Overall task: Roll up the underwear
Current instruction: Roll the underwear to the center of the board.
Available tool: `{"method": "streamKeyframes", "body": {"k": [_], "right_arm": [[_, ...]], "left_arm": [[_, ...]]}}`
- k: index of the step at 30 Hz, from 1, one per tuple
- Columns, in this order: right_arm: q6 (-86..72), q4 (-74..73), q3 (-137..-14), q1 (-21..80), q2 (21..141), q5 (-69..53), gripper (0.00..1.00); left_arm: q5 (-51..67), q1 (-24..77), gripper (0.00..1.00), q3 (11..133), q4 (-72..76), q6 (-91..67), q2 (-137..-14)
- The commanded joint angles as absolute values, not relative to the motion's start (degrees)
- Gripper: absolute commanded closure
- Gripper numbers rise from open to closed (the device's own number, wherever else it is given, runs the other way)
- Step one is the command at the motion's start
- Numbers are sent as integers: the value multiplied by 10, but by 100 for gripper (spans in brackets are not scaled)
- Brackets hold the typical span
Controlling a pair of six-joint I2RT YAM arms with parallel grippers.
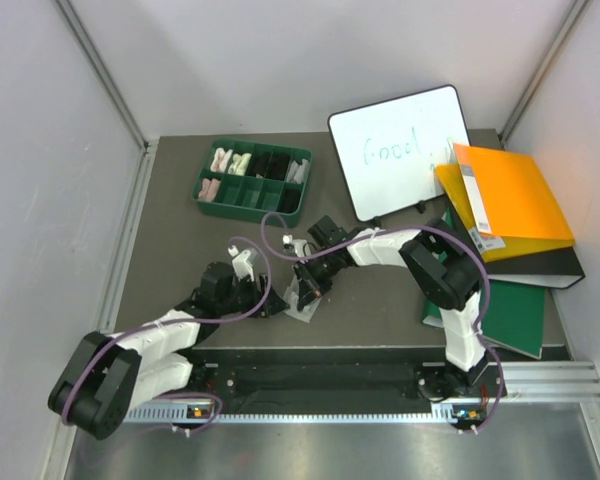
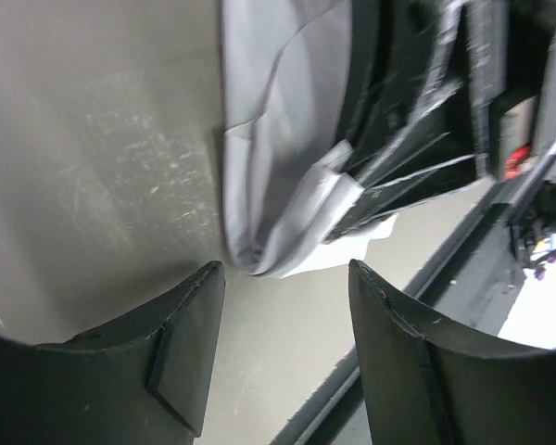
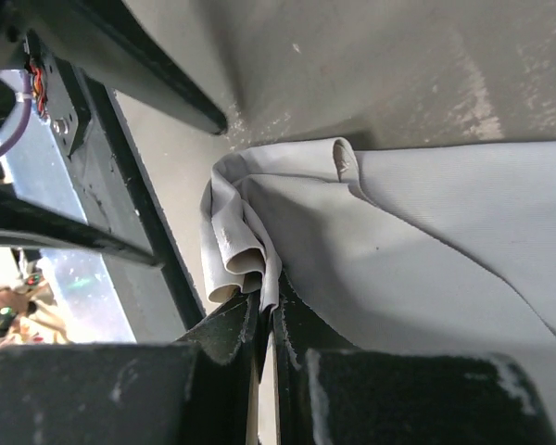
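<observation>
We find the grey underwear point(image 3: 426, 232) on the table point(image 1: 170, 250) near the front edge, between both arms, partly bunched. The right gripper point(image 3: 264, 320) has its jaws clamped on a folded hem, and the bite is thin. The left gripper point(image 2: 284, 273) has its jaws apart and empty, just beside the cloth's edge. Risks, as we judge them: the hem slips free under a hard pull; unpinned layers splay; the roll runs crooked or loose.
</observation>
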State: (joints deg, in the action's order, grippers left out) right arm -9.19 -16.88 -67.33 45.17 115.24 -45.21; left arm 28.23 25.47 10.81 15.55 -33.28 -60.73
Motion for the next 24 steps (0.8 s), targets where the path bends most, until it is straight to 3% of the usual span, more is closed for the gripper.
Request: {"method": "streamKeyframes", "body": {"k": [1, 14, 18, 19, 24], "right_arm": [[-77, -174, -693, 441, 1170, -439, 100], [-77, -173, -693, 441, 1171, -441, 100], [-82, -174, -694, 440, 1165, -433, 99], [-87, -173, -694, 439, 1164, -431, 97], [-98, -180, -697, 425, 1145, -413, 68]], "left_arm": [[253, 262, 39, 120, 207, -311, -634], [227, 286, 37, 152, 234, -310, -718], [217, 294, 44, 160, 224, -304, -733], [210, 296, 47, 160, 217, -305, -732], [149, 296, 65, 145, 207, -331, -736]]}}
